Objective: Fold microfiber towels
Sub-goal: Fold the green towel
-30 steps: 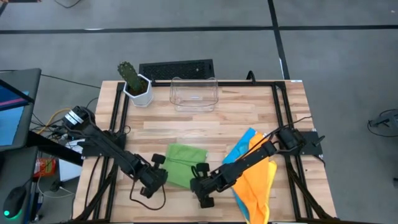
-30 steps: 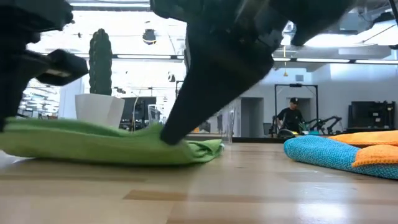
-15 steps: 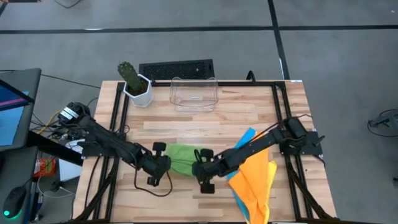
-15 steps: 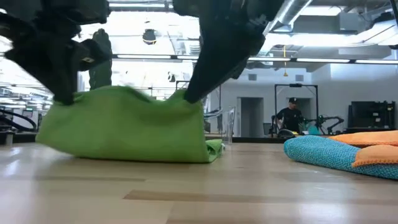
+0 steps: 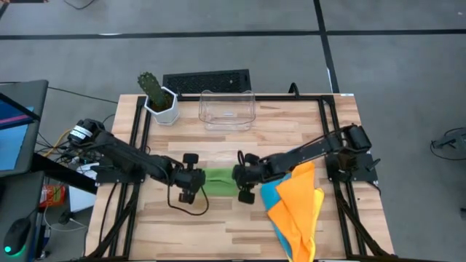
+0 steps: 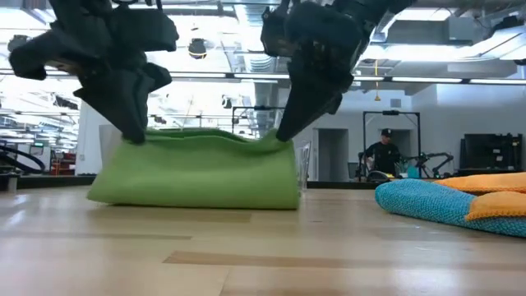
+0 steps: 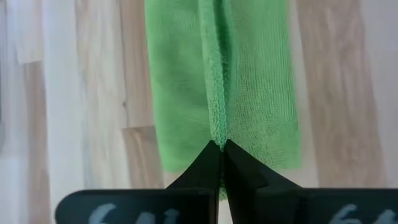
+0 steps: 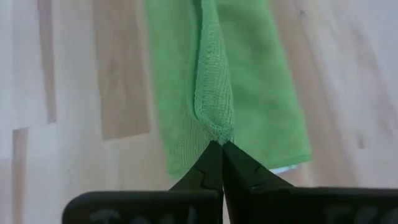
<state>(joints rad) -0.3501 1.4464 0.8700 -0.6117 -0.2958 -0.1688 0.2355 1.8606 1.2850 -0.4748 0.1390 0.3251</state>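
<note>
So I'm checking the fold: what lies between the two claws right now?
In the high view, only the soft green microfiber towel spans the gap, pinched at one end by the left claw and at the other by the right claw.

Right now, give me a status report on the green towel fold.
Left claw shut on green towel; right claw shut on its other end. Towel lifted at the pinched edge, lower part on the table. Nothing in the way.

Grey floor, bright ceiling lights overhead.
</note>
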